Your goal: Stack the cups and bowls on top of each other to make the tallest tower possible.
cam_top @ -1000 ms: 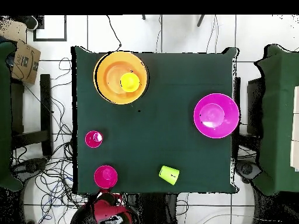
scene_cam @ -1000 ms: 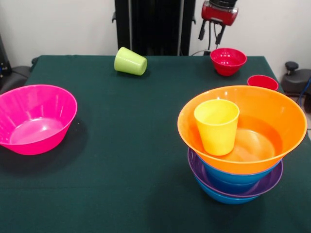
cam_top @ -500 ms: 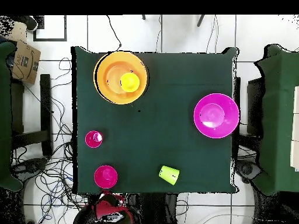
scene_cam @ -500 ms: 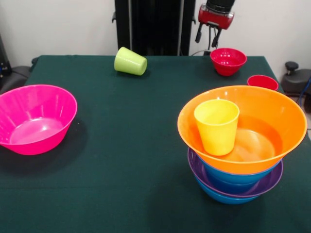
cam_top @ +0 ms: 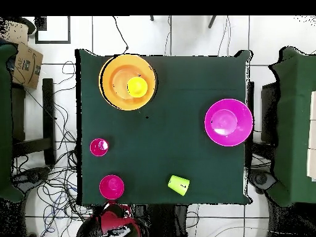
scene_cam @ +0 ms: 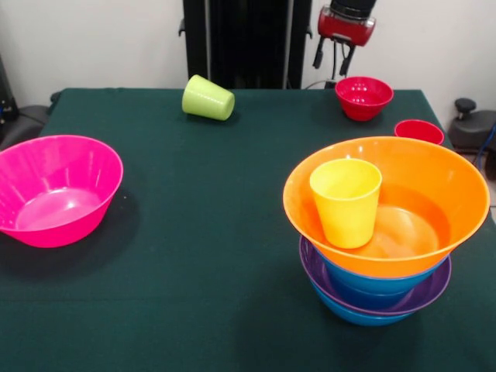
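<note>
while the green table carries everything, its biggest load is the tower near the front view's right edge: an orange bowl sits widest on top, mouth up, over a blue bowl, a purple bowl and another blue one lowest, all nested upright. inside the orange bowl stands the yellow cup, upright, its long axis vertical, mouth up, pressed to the bowl's left inner wall. well apart at the left edge sits the pink bowl, upright and empty. at the far side the small red bowl sits mouth up, and near it, just behind the orange rim, the red cup stands upright with only its top showing. the lime green cup lies on its side at the far edge, long axis level, its mouth pointing left and away from the camera. the gripper hangs above and behind the small red bowl, clear of it, its two dark fingers parted and holding nothing
</note>
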Robot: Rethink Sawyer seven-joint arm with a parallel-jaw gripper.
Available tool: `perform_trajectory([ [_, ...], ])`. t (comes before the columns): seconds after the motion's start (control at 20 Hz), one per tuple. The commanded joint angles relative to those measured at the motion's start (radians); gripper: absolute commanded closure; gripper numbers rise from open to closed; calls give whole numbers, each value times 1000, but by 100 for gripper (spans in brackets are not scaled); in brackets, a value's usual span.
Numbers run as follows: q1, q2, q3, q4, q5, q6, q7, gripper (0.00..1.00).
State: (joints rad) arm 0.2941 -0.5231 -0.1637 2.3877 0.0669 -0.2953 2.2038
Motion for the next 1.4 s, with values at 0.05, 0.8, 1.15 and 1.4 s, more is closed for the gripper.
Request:
perform_trajectory([
  [0.05,9,-23,65,-124,94,85,158,0],
  [0.8,52,107,59,-178,151,-34,169,0],
  [1.15,53,181,54,-207,147,-86,179,0],
  [1.4,53,205,48,-214,143,-102,180,0],
])
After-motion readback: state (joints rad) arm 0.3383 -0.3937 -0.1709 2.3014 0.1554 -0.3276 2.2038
